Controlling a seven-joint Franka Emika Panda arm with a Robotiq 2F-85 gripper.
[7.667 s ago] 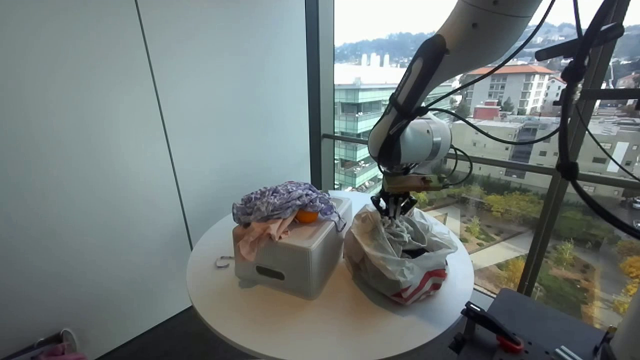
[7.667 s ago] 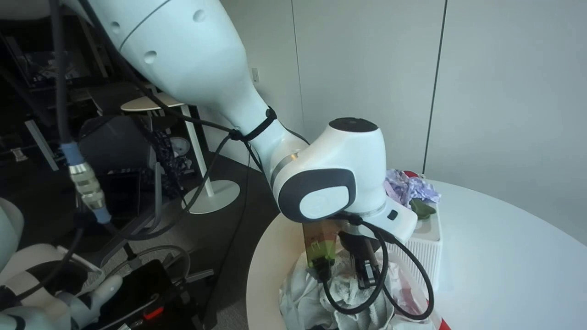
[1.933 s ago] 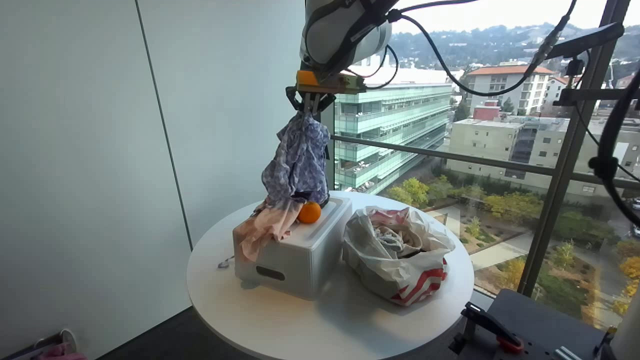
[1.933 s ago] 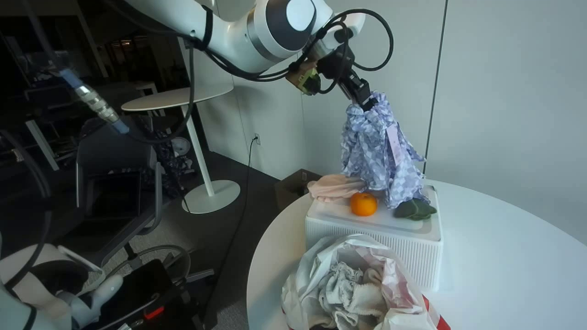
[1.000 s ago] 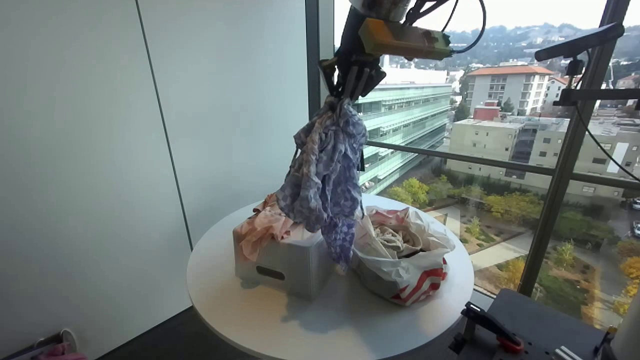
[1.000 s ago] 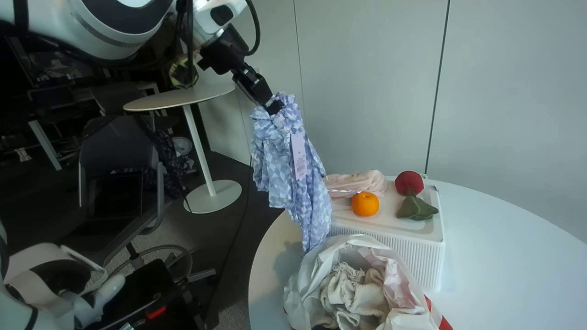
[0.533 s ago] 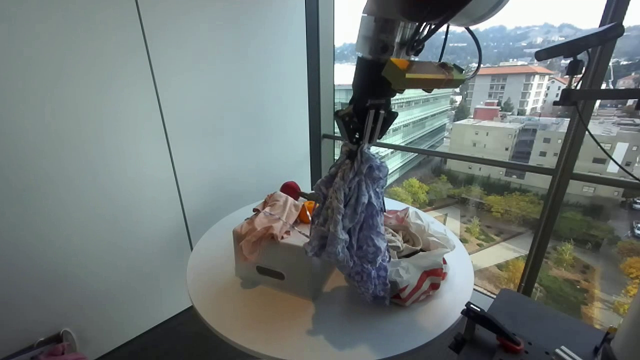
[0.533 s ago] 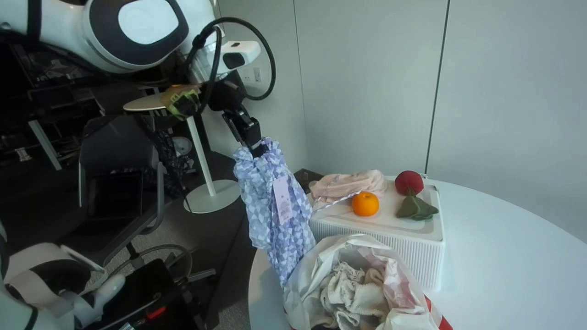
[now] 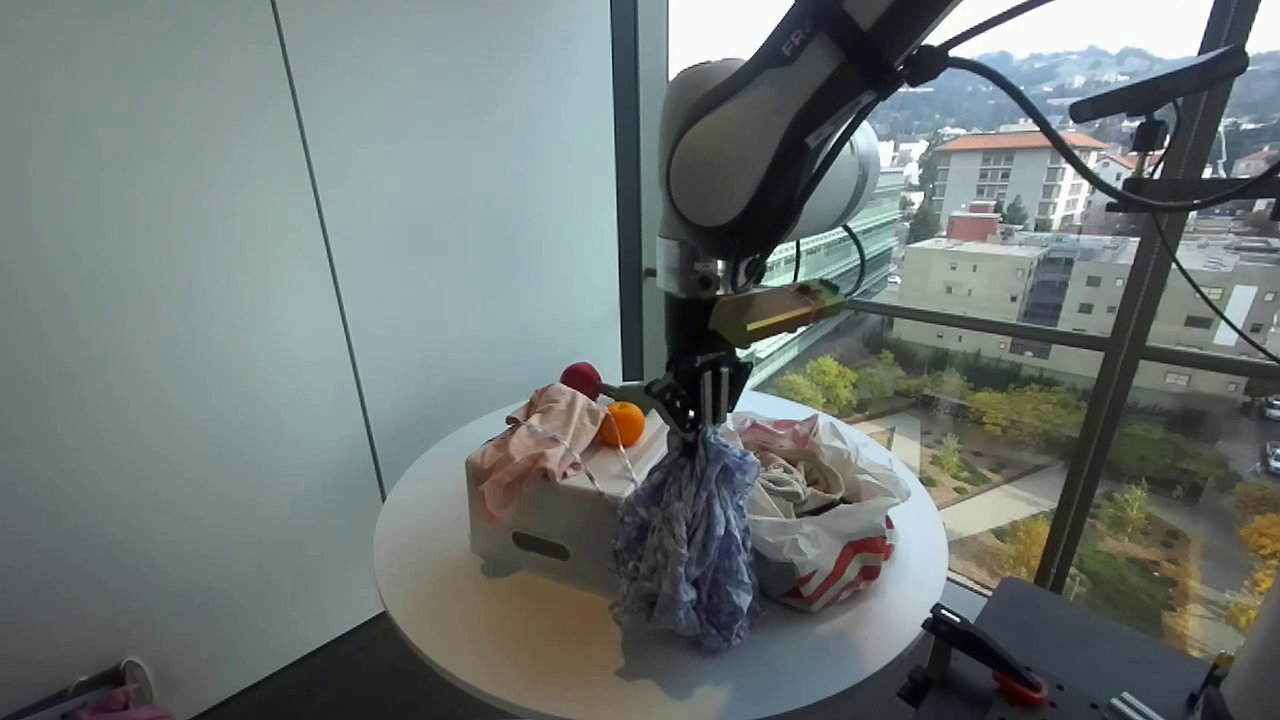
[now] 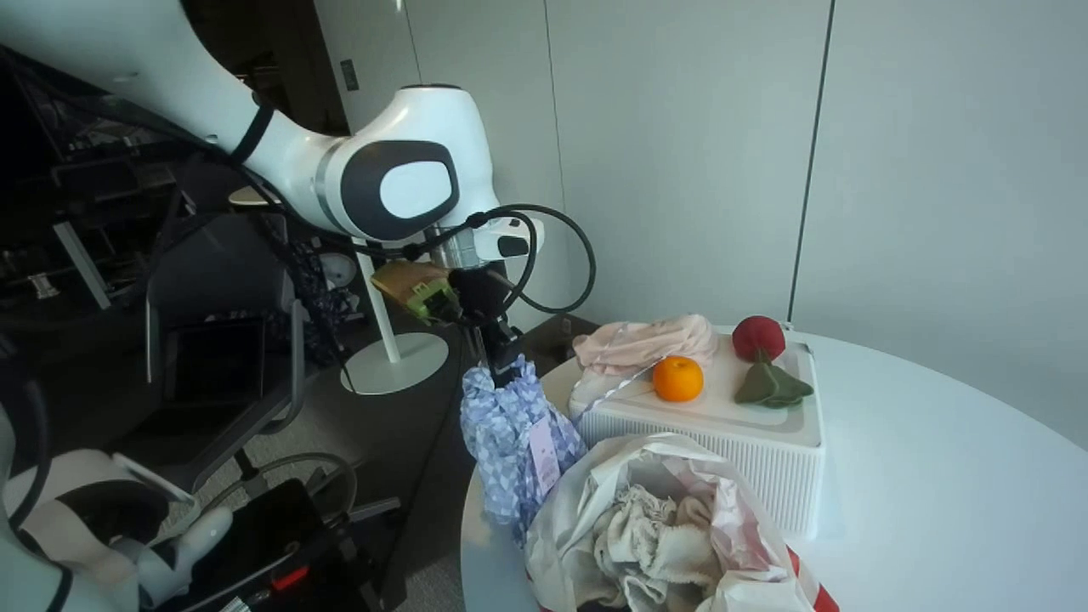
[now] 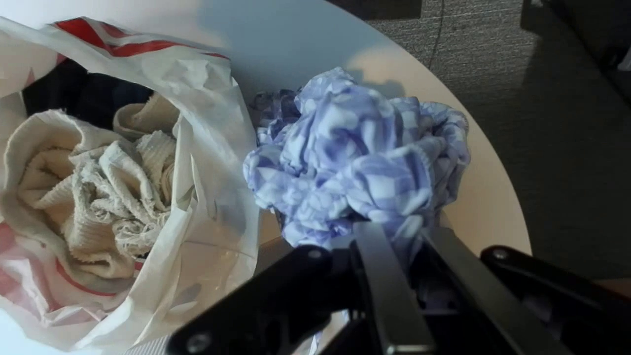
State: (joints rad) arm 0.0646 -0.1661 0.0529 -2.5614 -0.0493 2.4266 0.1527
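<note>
Wrist view, gripper (image 11: 400, 231): closed on the bunched top of the purple checked cloth (image 11: 345, 148) — fingers (image 11: 392, 291) close together, pinching a gathered fold.
Purple checked cloth: directly below the fingers, hanging right beside the white bag (image 11: 217, 177); left of it in both exterior views, right of it in the wrist view.
Long axis of the cloth: close to upright, running down from the grip along the outside of the bag, bulk seemingly lower than the rim.
Loose end: low over the white table (image 9: 530, 640), resting on it or just above — too hard to make out.
Fingers to bag mouth: the relation to weigh — a sideways offset, toward the right in both exterior views, toward the left in the wrist view; by the look of it about level with the rim or a little above, so scant clearance for the dangling length.
White bag: upright, wide-mouthed, red-striped, stuffed with cream knit fabric (image 11: 88, 236) and something dark (image 11: 84, 93).
White box (image 10: 765, 489): in an exterior view, right of the cloth and on the far side of the bag.
Cord (image 10: 614, 391): thin, seemingly part of the cloth, trailing over the box.
Box top: orange (image 10: 677, 378) near, peach cloth (image 10: 650, 342) to the left, red-and-green soft piece (image 10: 758, 338) to the right.
Pale wall (image 10: 680, 170): far behind the box.
</note>
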